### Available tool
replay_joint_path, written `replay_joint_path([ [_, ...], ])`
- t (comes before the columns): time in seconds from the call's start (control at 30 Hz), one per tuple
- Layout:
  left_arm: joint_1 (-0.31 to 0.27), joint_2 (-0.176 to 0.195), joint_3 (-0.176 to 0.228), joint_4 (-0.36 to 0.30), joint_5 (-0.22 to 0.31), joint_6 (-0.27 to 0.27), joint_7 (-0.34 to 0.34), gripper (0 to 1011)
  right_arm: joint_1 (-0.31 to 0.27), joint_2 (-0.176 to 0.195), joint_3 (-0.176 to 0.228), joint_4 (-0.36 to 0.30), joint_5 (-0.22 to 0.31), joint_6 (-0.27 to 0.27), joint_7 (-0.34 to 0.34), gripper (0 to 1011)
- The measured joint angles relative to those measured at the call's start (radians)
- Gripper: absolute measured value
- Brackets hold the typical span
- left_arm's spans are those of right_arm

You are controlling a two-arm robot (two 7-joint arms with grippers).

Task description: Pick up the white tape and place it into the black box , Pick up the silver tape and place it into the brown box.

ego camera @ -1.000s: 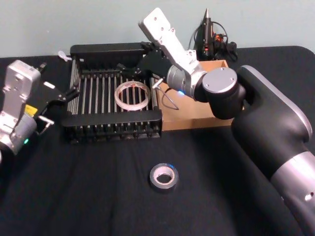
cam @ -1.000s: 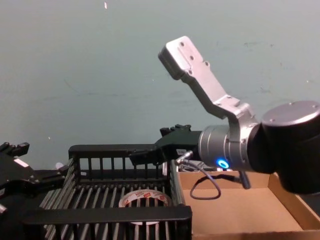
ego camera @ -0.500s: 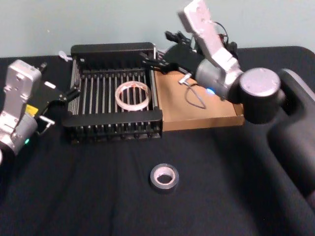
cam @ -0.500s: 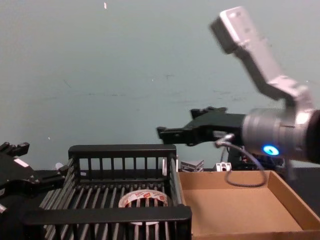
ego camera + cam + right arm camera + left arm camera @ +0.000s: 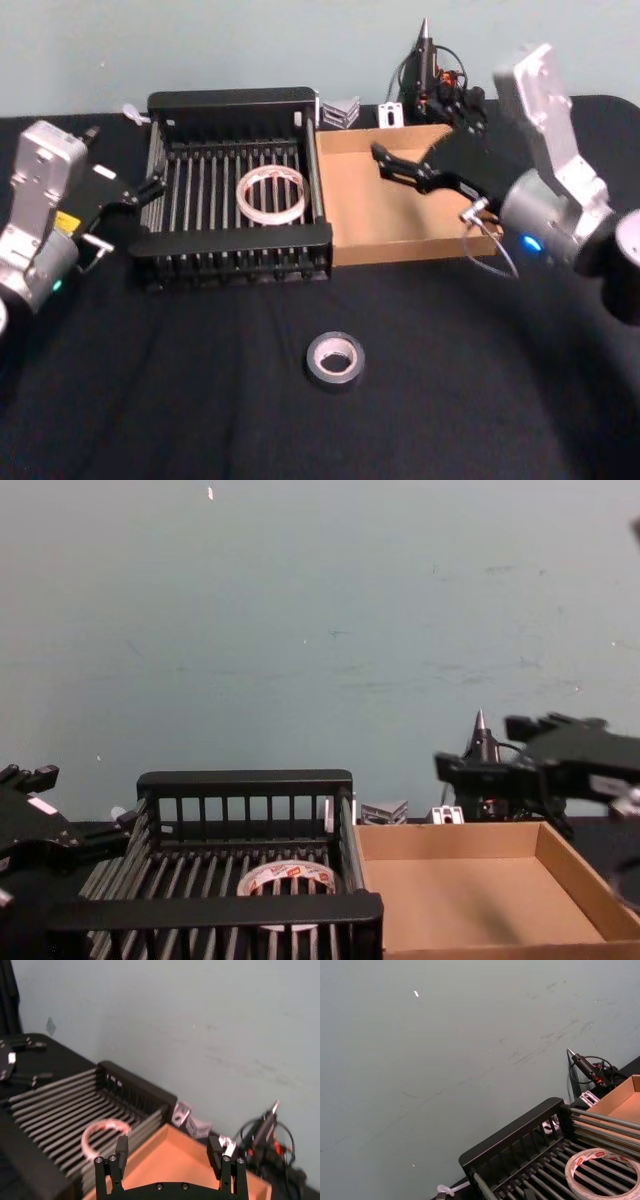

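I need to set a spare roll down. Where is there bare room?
The cardboard tray floor is bare, though the open right gripper hovers over it. The black cloth around the grey tape is free. The black crate holds the white tape.

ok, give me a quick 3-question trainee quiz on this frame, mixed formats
1. True or false: the white tape lies flat on the floor of the black box.
2. Where is the silver tape? A) in the brown box B) on the black tabletop in front of both boxes C) held in the left claw
3. Fill in: the right claw hangs open over the ____ box, holding nothing.

Key: 1 true. 2 B. 3 brown; the brown box has nothing in it. The left claw sits parked left of the black box.
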Motion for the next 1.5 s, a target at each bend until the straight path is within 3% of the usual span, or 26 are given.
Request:
replay_joint_path([
  [0.4, 0.0, 0.0, 0.0, 0.0, 0.0, 0.0, 0.0, 1001, -0.183, 0.109, 0.028, -0.131, 0.054, 0.03, 0.016, 1002],
  [0.67, 0.0, 0.0, 0.0, 0.0, 0.0, 0.0, 0.0, 1001, -0.242, 0.177, -0.009, -0.172, 0.073, 0.034, 0.068, 1002],
  [1.0, 0.0, 0.0, 0.0, 0.0, 0.0, 0.0, 0.0, 1001, -0.229, 0.214, -0.092, -0.169, 0.069, 0.032, 0.122, 1002],
  [1.5, 0.0, 0.0, 0.0, 0.0, 0.0, 0.0, 0.0, 1001, -0.147, 0.194, -0.198, -0.104, 0.028, 0.035, 0.145, 1002],
])
